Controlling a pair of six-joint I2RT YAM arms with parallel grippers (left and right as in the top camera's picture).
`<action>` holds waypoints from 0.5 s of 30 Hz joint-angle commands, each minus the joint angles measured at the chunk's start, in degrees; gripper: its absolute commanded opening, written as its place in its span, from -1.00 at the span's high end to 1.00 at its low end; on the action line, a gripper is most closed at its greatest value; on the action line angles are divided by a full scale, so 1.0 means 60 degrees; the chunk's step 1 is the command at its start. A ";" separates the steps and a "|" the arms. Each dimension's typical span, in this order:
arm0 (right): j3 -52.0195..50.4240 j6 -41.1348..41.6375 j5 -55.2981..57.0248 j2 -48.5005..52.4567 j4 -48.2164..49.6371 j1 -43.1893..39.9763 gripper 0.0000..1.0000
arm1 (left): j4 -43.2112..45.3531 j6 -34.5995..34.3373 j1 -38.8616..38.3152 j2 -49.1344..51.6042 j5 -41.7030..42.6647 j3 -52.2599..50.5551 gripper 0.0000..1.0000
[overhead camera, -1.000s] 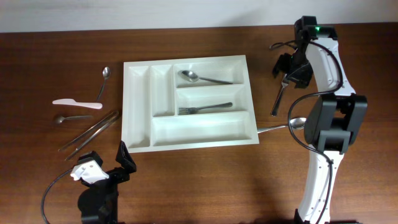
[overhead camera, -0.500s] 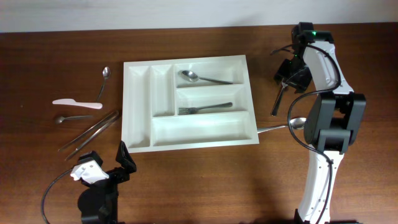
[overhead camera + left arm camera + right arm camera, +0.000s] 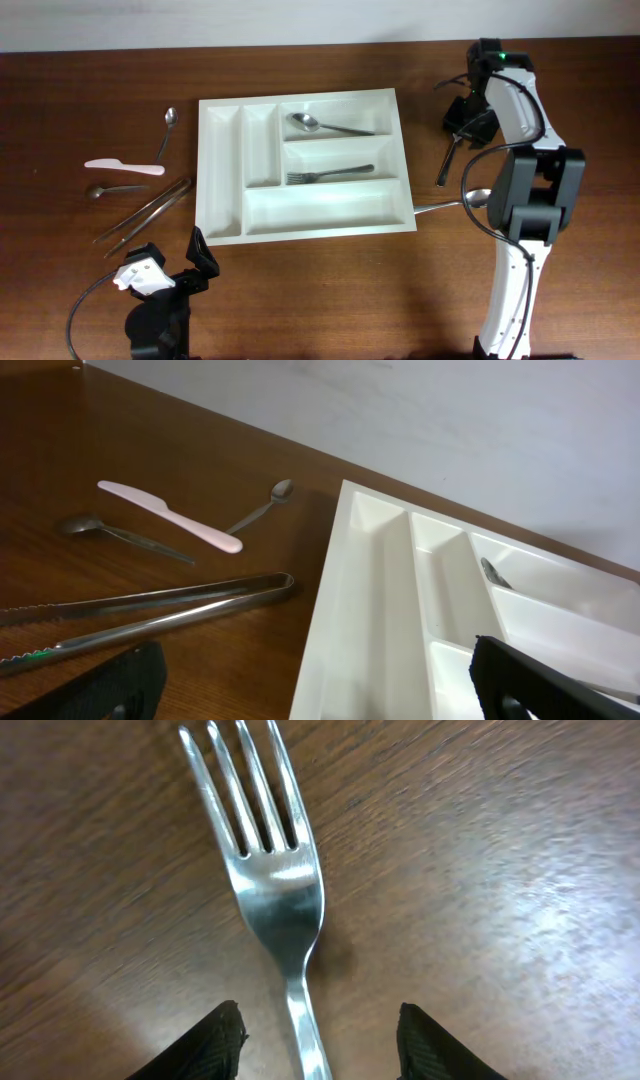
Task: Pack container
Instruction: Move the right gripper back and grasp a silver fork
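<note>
Right gripper (image 3: 315, 1042): jaws narrower than a second ago; not yet closed, one finger each side of the fork (image 3: 272, 905) neck
Left gripper (image 3: 322, 685): wide open, unmoved
Container (image 3: 320, 212): unchanged

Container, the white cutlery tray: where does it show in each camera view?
Overhead: container at the table's centre.
Left wrist: container fills the right side.
Right wrist: not in it.
Shared landmark: the tongs left of it, overhead and left wrist.
</note>
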 commanded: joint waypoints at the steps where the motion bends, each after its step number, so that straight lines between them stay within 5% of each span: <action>1: -0.0106 0.0055 0.0142 0.0415 0.0026 0.0193 -0.03 | 0.0000 0.0189 0.0055 -0.0087 0.0102 -0.0040 -0.99; 7: -0.0106 0.0058 0.0109 0.0616 0.0066 0.0255 0.00 | 0.0000 0.0189 0.0055 -0.0087 0.0102 -0.0040 -0.98; 10: -0.0102 0.0058 0.0113 0.0616 0.0095 0.0255 0.46 | -0.0004 0.0189 0.0055 -0.0087 0.0102 -0.0040 -0.98; 15: -0.0102 0.0062 0.0117 0.0616 0.0102 0.0255 0.69 | 0.0000 0.0189 0.0055 -0.0087 0.0102 -0.0040 -0.99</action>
